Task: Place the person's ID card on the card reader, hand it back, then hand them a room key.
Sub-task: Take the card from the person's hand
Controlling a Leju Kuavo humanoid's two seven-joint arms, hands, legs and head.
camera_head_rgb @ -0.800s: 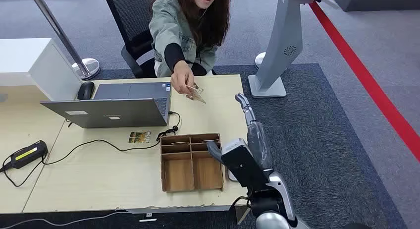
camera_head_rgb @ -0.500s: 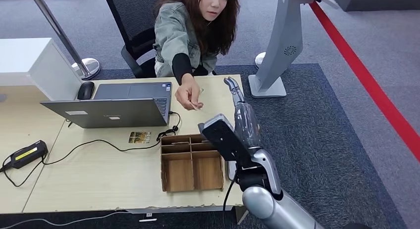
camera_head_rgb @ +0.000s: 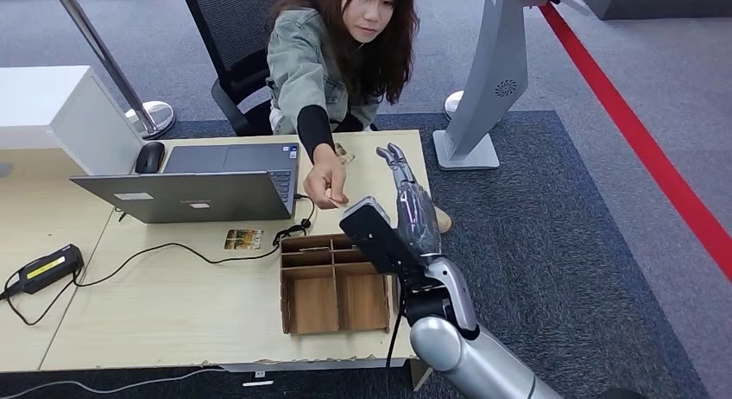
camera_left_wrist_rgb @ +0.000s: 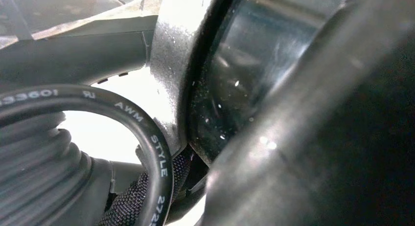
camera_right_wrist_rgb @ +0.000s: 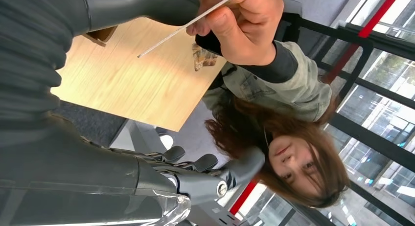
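- The ID card [camera_right_wrist_rgb: 188, 24] is showing edge-on in the right wrist view, its face unreadable, and the picture's upper edge is cutting off its far end.
- The right hand [camera_head_rgb: 406, 200] is hiding part of the counter [camera_head_rgb: 173, 304] at 3 o'clock of the wooden tray [camera_head_rgb: 332, 287].
- A small card [camera_head_rgb: 243, 239] at 9 o'clock of the tray is appearing too small to read.

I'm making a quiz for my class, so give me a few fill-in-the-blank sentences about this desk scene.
1. The person's hand holds out a thin ____.
2. The right robot hand has its fingers apart and holds ____.
3. The mouse sits beside the ____.
4. The divided wooden box stands on the ____.

Missing words: card; nothing; laptop; desk
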